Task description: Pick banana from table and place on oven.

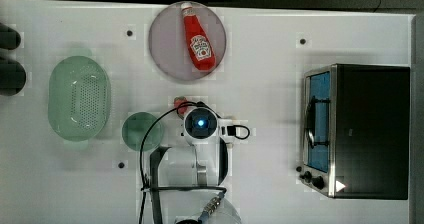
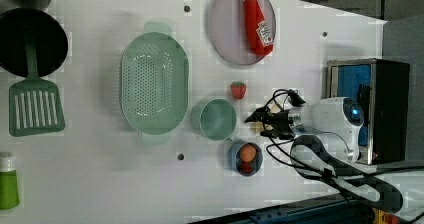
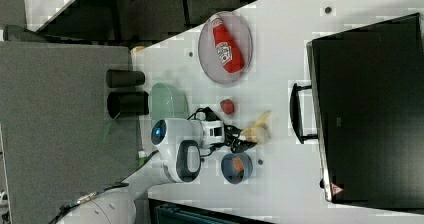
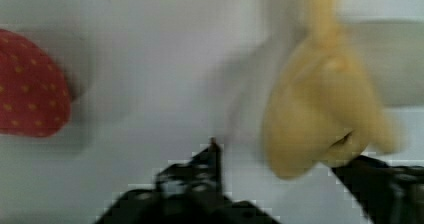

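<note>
Down at the white tabletop (image 1: 270,109), the black two-fingered gripper (image 4: 280,171) stands with jaws spread either side of the small pale yellow toy banana (image 4: 320,114), one finger (image 4: 200,174) clear of it. The banana lies mid-table, just beside the small red strawberry (image 3: 227,106). Farther off, against the table's edge on the top view's right, sits the black-topped toaster oven (image 1: 372,129).

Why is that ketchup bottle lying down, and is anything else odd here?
The ketchup bottle lies flat on a plate instead of standing. The banana sits on the table half peeled, between the open fingers. Nothing looks spilled or broken.
</note>
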`<state>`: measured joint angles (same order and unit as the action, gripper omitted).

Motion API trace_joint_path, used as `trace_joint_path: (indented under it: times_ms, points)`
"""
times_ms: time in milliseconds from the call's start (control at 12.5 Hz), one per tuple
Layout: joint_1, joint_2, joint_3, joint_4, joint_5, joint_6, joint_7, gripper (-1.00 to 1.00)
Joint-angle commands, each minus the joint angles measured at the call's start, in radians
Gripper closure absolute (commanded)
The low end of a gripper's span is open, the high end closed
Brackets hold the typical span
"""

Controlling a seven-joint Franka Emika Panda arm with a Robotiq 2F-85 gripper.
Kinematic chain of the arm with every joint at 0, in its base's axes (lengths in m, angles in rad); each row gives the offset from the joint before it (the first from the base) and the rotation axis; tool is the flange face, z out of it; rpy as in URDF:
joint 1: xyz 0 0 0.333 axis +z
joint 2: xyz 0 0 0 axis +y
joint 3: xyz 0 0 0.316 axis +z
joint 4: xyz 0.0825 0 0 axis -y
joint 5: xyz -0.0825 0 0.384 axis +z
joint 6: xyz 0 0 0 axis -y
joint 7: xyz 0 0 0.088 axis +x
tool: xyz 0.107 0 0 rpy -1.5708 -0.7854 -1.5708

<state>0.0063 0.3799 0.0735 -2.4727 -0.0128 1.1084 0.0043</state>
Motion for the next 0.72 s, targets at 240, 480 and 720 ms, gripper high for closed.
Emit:
trace_joint_path:
  times_ms: [240,480,720]
  points:
    - [-0.013,-0.040,-0.003,0.031,0.000,0.011,0.000,0.48]
    - [-0.013,-0.079,-0.003,0.035,0.005,0.013,0.000,0.50]
    - [-0.013,-0.240,-0.003,0.035,0.005,-0.066,0.000,0.50]
